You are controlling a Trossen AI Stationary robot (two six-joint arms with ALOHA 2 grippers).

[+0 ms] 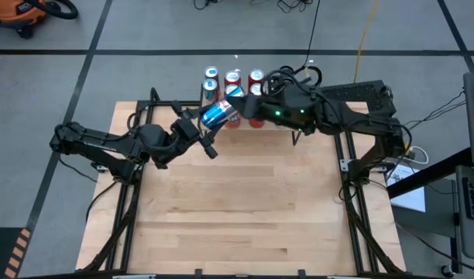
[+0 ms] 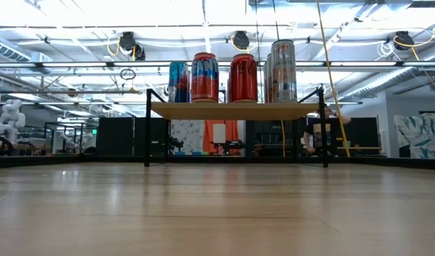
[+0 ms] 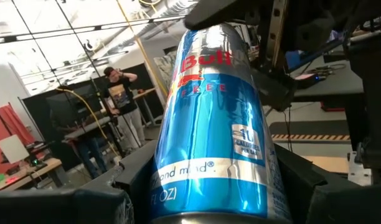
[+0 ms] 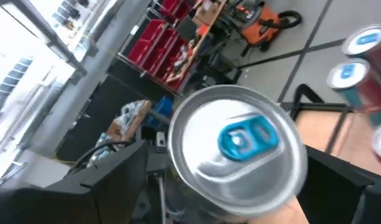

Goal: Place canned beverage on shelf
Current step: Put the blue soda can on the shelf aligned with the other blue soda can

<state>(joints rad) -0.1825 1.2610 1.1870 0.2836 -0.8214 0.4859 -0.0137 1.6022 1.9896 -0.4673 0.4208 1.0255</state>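
A light wooden table [image 1: 245,209] stands on a grey floor; from above, the left gripper [image 1: 208,124] pinches a blue can [image 1: 218,115], tilted in the air near the shelf [image 1: 221,122] at the far edge. The right gripper [image 1: 245,107] meets the can's top, fingers spread around it. At table height, the shelf [image 2: 235,110] carries upright cans [image 2: 232,77]. The left wrist view shows the can [image 3: 212,124] between dark fingers [image 3: 128,180], a person [image 3: 122,102] behind. The right wrist view faces its blue-tabbed lid [image 4: 237,152].
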